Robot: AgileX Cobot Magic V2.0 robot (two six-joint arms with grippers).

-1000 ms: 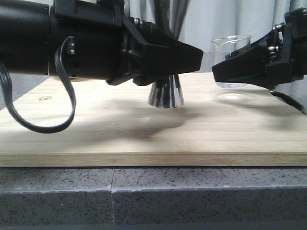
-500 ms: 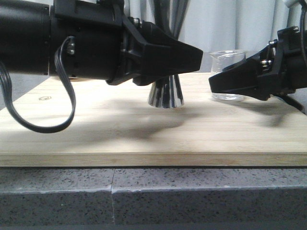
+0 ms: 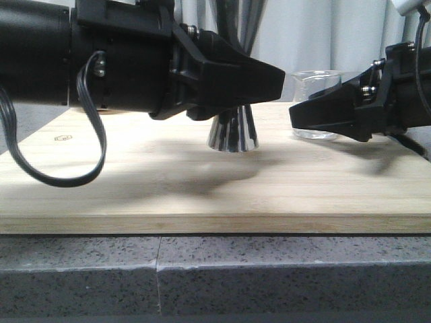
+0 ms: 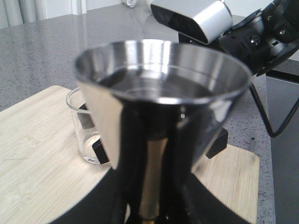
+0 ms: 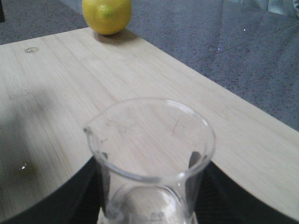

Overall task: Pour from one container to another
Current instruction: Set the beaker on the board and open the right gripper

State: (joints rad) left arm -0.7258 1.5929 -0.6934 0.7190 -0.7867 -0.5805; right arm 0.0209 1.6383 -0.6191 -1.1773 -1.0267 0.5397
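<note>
From the front, the left gripper [image 3: 269, 77] reaches across the pale bamboo board [image 3: 135, 195] and hides the waist of the tall shiny steel hourglass-shaped jigger [image 3: 232, 131], whose flared foot stands on the board near the middle. The right gripper [image 3: 300, 114] sits low in front of the small clear glass beaker with a spout [image 3: 316, 84], which rests on the board to the right, well apart from the jigger. Whether either pair of jaws presses its object cannot be told here.

In the left wrist view the jigger [image 4: 161, 93] fills the picture, upright, with dark fingers [image 4: 128, 154] on both sides of its stem; the grip looks clenched on it. Its upper cup seems to mirror light and may already hold liquid. The beaker [image 4: 86, 130] stands behind.

In the right wrist view the beaker [image 5: 149, 154] sits between the two dark fingers [image 5: 224, 196], its spout turned to the left, the yellow lemon [image 5: 106, 15] at the board's far corner. The fingers hold it, and the beaker looks empty.

To do this well, I judge the right jaws should open gently and let go of the beaker, now that it is set down on the board.
</note>
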